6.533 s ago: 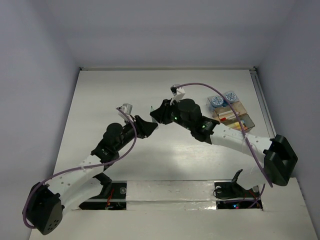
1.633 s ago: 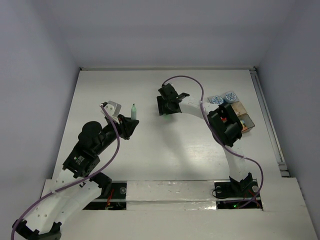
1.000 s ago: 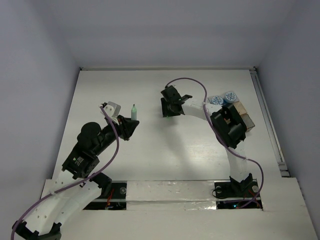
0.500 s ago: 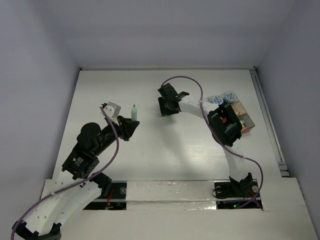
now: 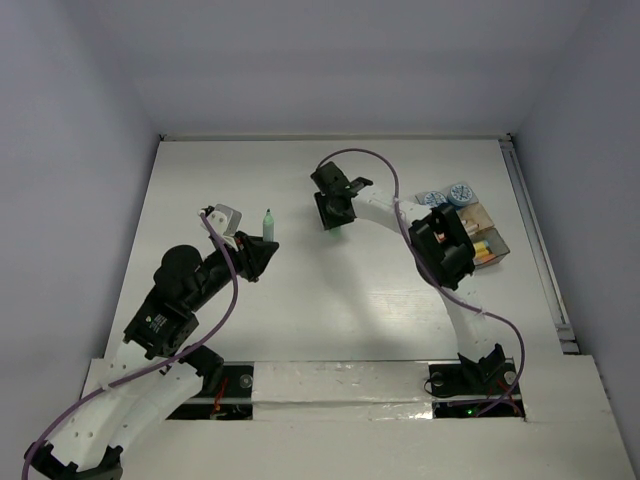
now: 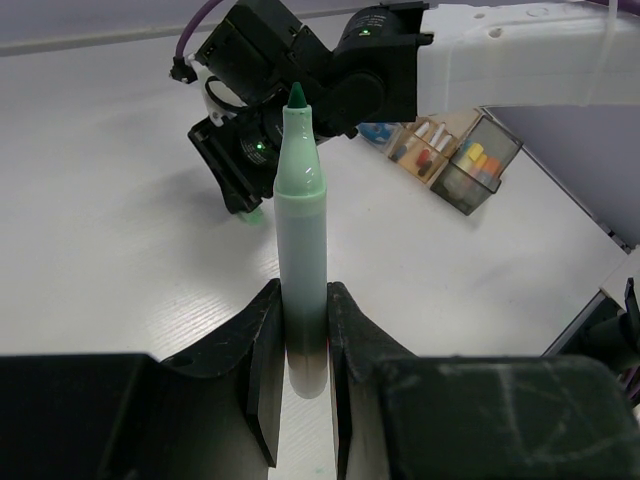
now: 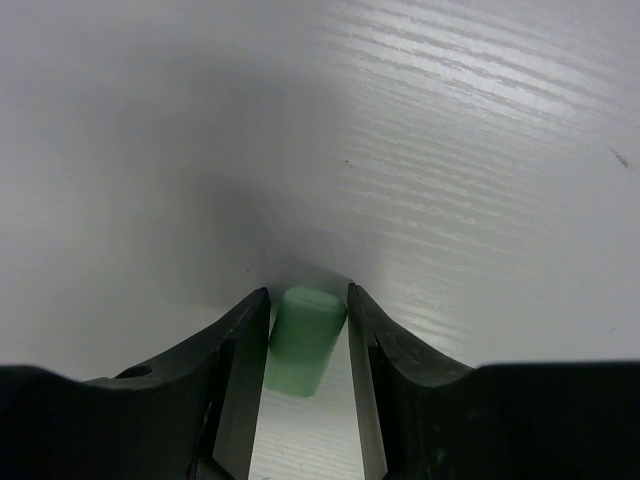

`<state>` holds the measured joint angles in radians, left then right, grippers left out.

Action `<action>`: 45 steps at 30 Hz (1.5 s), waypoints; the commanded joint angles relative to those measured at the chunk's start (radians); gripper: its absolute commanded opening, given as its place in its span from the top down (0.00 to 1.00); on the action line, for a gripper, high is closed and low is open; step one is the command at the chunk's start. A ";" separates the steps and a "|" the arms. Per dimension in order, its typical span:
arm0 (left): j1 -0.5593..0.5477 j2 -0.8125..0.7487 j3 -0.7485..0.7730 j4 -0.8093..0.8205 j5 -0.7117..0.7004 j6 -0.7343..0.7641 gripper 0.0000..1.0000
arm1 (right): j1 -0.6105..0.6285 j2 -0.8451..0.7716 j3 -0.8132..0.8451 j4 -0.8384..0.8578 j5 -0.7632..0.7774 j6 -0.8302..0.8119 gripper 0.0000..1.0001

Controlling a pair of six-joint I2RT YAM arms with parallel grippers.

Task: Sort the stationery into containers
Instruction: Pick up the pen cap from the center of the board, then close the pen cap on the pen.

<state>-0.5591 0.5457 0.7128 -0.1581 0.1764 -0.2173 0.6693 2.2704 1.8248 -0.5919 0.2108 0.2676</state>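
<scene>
White wood-grain counter point(image 5: 250, 180) boxed in by pale grey walls point(image 5: 80, 100), seen from above and from 2 wrist cameras.

The left jaws are closed on the lower barrel of a green pen point(image 6: 300, 230). They hold it upright, well clear of the counter, with its bare tip pointing up. The pen has no cap on, which is likely why it is held raised and steady rather than placed in a tray.

The right jaws are down at the counter near its middle. They sit against both sides of a short green cap point(image 7: 303, 335) lying flat there, and appear to pinch it. The cap looks like the pen's missing piece, so the step in hand is probably lifting it to bring it to the pen.

At the right side sit the containers point(image 6: 497, 172), small clear and tan trays grouped together. They hold orange, yellow and pale pieces point(image 6: 470, 158). 2 round blue-and-white pots point(image 5: 461, 192) stand just behind the trays.
</scene>
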 commanded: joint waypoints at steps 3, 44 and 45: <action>0.007 -0.001 -0.003 0.049 0.011 0.007 1.00 | 0.004 0.069 0.047 -0.055 0.047 -0.034 0.59; 0.007 0.157 -0.010 0.091 0.123 -0.034 1.00 | 0.214 -0.804 -0.504 0.871 -0.094 0.269 1.00; 0.007 0.157 -0.010 0.089 0.117 -0.033 1.00 | 0.214 -0.799 -0.504 0.871 -0.097 0.271 1.00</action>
<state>-0.5587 0.7097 0.6994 -0.1097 0.3103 -0.2592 0.8734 1.4616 1.2942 0.2066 0.1173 0.5388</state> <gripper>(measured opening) 0.144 0.347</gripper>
